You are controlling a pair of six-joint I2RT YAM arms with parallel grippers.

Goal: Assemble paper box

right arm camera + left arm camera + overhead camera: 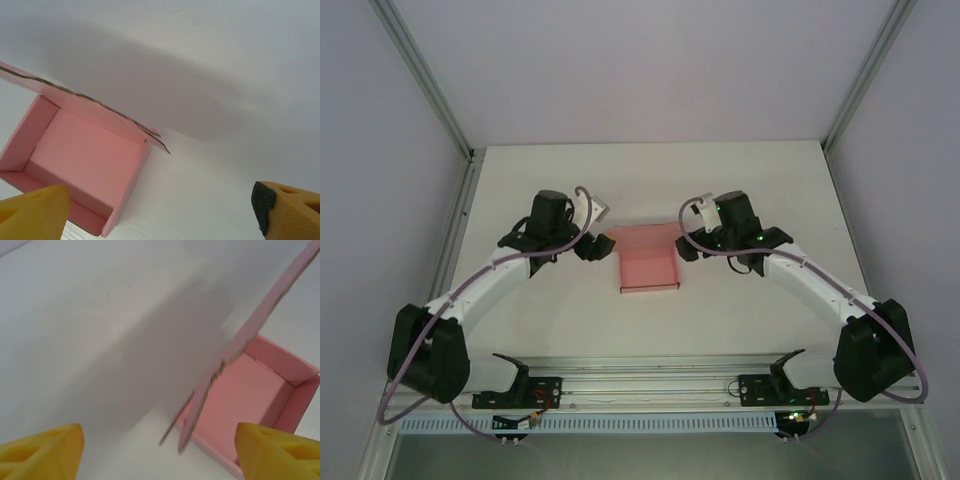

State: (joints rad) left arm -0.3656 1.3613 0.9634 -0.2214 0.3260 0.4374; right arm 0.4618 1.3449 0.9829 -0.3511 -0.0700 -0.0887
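Note:
The paper box [648,262] is a pale pink open tray in the middle of the table, its lid raised along the far side. My left gripper [594,246] stands at the box's left far corner and my right gripper [687,246] at its right far corner. In the left wrist view the gripper [160,455] is open, and the lid's side flap [200,410] hangs between the yellow fingers [45,452] without touching them. In the right wrist view the gripper [160,212] is open over bare table, with the box [85,160] beside its left fingertip [32,212].
The white table [650,180] is walled by pale panels with aluminium posts [435,90] at the back corners. A metal rail [650,385] with both arm bases runs along the near edge. Bare table lies behind and in front of the box.

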